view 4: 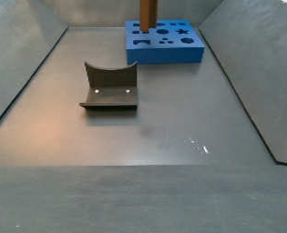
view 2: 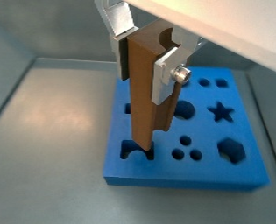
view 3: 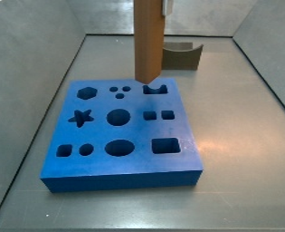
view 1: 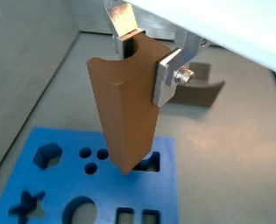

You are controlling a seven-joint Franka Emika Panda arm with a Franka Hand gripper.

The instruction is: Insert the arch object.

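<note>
1. Orange-brown wood is filling the middle of both wrist views: the bar (view 1: pixel 126 109) is hanging upright, pinched at its upper end in the tool (view 2: pixel 146 48), whose silver fingers (view 2: pixel 166 72) are pressing on its sides.
2. The tool is sitting high over the blue board (view 3: pixel 114 172), out of frame in both side views, so only the bar is showing there.
3. The bar's lower end is hovering above the board near the notched hole (view 3: pixel 156 89) on the board's far edge in a side view. In a wrist view the tip (view 2: pixel 141 147) is still in the air near that hole, not yet entering.
4. Judging from this, pick-up and carrying are done, but the bar is still twisted relative to the hole. Turning the bar, pushing it down and letting go are remaining.
5. The dark block (view 4: pixel 109 87) with the curved dip is lying on the desk (view 4: pixel 170 136), well apart from the board and untouched.
</note>
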